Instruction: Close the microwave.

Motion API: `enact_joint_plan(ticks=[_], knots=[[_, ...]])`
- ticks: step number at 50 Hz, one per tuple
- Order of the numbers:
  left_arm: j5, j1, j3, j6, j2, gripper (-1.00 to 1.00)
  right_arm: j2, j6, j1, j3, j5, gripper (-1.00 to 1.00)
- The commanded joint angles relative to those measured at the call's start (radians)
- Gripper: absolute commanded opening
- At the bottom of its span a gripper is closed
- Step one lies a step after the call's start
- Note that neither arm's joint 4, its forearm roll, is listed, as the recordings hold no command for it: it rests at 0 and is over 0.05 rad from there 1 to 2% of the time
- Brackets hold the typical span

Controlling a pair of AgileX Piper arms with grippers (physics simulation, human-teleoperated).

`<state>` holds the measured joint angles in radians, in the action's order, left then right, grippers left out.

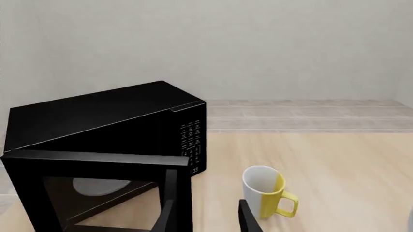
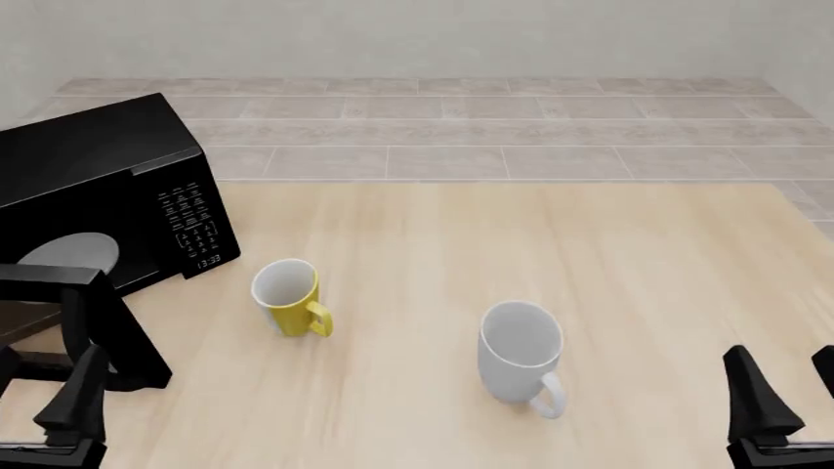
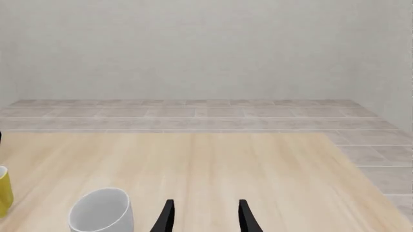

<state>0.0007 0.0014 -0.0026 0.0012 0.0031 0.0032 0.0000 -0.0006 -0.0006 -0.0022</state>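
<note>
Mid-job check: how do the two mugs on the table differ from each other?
The yellow mug is yellow outside and white inside; the white mug is plain pale grey-white. The yellow mug looks smaller and stands close to the microwave; the white mug sits nearer the table's middle, closer to the right gripper. Both stand upright, empty, untouched.

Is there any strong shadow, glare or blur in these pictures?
Front view: even light, faint shadows under the yellow mug and white mug. Left wrist view: the microwave is glossy black, no hard glare. Right wrist view: sharp and evenly lit.
</note>
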Motion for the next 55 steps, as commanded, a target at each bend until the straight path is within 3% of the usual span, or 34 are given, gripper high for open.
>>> enact_joint_plan(ticks=[1, 16, 23, 38, 41, 44, 50, 53, 55], knots=[[0.003, 0.019, -0.008, 0.003, 0.008, 1.0, 0.023, -0.008, -0.006, 0.0, -0.02, 1.0], [-0.03, 0.031, -0.008, 0.013, 0.051, 1.0, 0.023, -0.017, -0.01, -0.001, -0.02, 1.0], [-0.117, 0.032, -0.004, 0.025, 0.152, 1.0, 0.012, -0.019, -0.014, -0.002, -0.009, 1.0], [-0.139, 0.034, -0.101, -0.025, 0.329, 1.0, -0.001, -0.022, -0.016, -0.014, 0.007, 1.0], [-0.219, 0.064, -0.108, -0.054, 0.482, 1.0, -0.002, -0.029, -0.018, -0.022, 0.008, 1.0], [-0.233, 0.11, -0.124, -0.07, 0.528, 1.0, 0.004, -0.029, -0.023, -0.027, 0.005, 1.0], [-0.285, 0.087, -0.127, -0.062, 0.617, 1.0, 0.002, -0.032, -0.022, -0.029, 0.006, 1.0], [-0.371, 0.083, -0.133, -0.132, 0.76, 1.0, -0.001, -0.032, -0.023, -0.025, 0.005, 1.0], [-0.407, 0.091, -0.129, -0.104, 0.792, 1.0, 0.0, -0.033, -0.022, -0.025, 0.006, 1.0]])
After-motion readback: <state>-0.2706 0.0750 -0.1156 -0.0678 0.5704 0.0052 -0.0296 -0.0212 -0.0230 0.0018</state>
